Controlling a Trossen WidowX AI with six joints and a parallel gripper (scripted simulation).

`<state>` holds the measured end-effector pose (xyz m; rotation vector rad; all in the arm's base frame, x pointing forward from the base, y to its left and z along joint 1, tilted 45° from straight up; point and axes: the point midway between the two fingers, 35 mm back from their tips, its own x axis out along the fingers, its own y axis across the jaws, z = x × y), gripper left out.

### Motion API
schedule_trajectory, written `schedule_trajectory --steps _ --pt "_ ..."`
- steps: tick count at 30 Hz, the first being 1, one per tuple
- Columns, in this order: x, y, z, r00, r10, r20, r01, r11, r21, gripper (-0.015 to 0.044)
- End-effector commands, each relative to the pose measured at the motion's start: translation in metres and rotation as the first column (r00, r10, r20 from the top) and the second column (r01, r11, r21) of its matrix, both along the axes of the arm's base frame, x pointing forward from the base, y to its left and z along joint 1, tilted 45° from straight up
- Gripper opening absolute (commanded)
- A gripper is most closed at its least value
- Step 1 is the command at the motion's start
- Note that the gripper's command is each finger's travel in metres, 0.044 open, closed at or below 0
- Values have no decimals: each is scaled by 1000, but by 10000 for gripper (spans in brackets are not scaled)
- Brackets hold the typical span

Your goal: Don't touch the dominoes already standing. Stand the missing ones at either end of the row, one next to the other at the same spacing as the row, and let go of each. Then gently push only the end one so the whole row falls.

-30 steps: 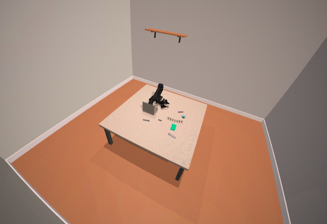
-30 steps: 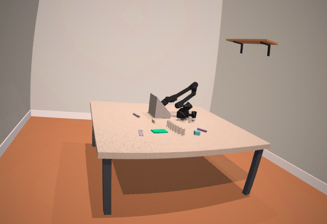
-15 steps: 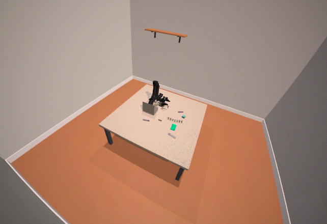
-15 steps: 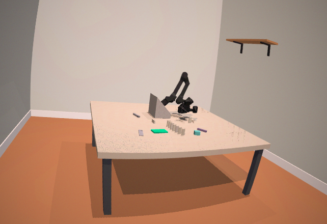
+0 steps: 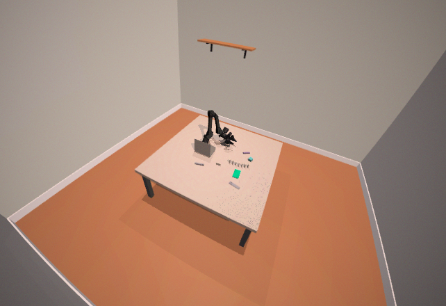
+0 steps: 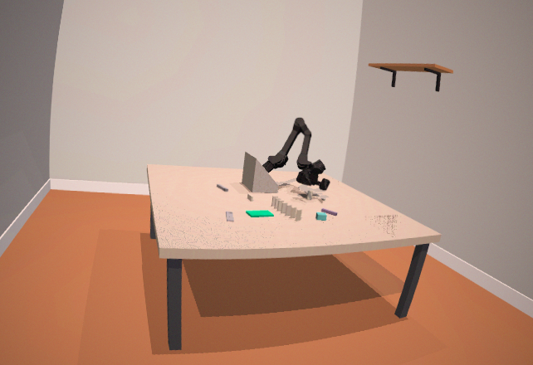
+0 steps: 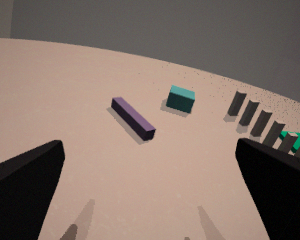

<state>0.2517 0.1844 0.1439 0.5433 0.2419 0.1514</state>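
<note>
A row of several standing grey-beige dominoes (image 5: 238, 164) (image 6: 286, 208) (image 7: 261, 123) is upright and evenly spaced. One small beige piece (image 5: 217, 163) (image 6: 250, 197), which looks like a domino lying down, is apart from the row, on the side toward the grey wedge. Another small beige piece (image 6: 309, 195), likely a domino, is on the table under the arm; its pose is too small to tell. My gripper (image 5: 233, 141) (image 6: 317, 185) (image 7: 151, 149) is open with nothing between its fingers. It is above the table, on the arm's side of the row. The second piece is not clearly seen in the wrist view.
A purple bar (image 5: 246, 152) (image 6: 329, 211) (image 7: 133, 117) and a teal block (image 5: 250, 158) (image 6: 320, 216) (image 7: 180, 99) lie near the row. A green plate (image 5: 236, 174) (image 6: 259, 213) lies beside it. A grey wedge (image 5: 203, 148) (image 6: 258, 177), a dark bar (image 5: 199, 163) (image 6: 222, 187) and a light grey bar (image 5: 234, 185) (image 6: 229, 216) are farther off.
</note>
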Motion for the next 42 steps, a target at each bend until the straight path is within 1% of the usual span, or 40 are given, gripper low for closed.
schedule_trajectory --steps 1,3,6,8,11,15,17,23,26,28,42 --pt "30 12 -4 982 117 -150 -141 976 -164 440" --pt "38 11 -15 949 170 -267 -233 946 -227 440" --pt "43 -1 -30 859 230 -457 -377 888 -263 440" --pt "42 -13 -38 771 267 -577 -470 851 -234 440" --pt "29 -28 -39 600 346 -721 -590 800 -107 440" --pt "21 -34 -20 463 471 -751 -659 749 64 440" --pt "12 -37 -14 400 506 -764 -667 732 136 440" --pt "-14 -44 13 231 618 -751 -638 680 363 440" --pt "-22 -45 21 188 642 -743 -613 668 422 440" --pt "-24 -46 24 174 652 -738 -604 663 443 440" --pt "-24 -46 24 174 652 -738 -604 663 443 440"
